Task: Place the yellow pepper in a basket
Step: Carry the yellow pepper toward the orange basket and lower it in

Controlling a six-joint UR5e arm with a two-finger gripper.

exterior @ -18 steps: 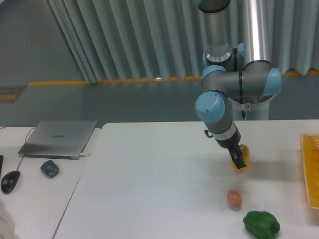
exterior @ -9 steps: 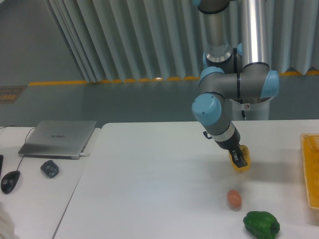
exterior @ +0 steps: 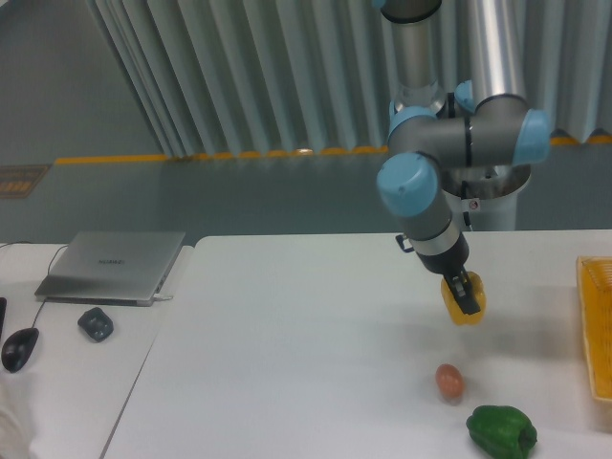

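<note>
My gripper [exterior: 465,298] is shut on the yellow pepper [exterior: 469,311], holding it a little above the white table [exterior: 287,335] at the right of the middle. Dark fingers cover part of the pepper's front. The basket [exterior: 596,325], yellow-orange with a mesh wall, shows only partly at the right edge of the view, well to the right of the held pepper.
A small orange-pink egg-shaped object [exterior: 449,381] and a dark-green pepper [exterior: 502,430] lie on the table below the gripper. On a second table to the left are a closed laptop [exterior: 113,265], a small dark object [exterior: 95,323] and a mouse [exterior: 19,348].
The arm has lifted and shifted slightly right, carrying the yellow pepper with it. The other objects have stayed where they were.
</note>
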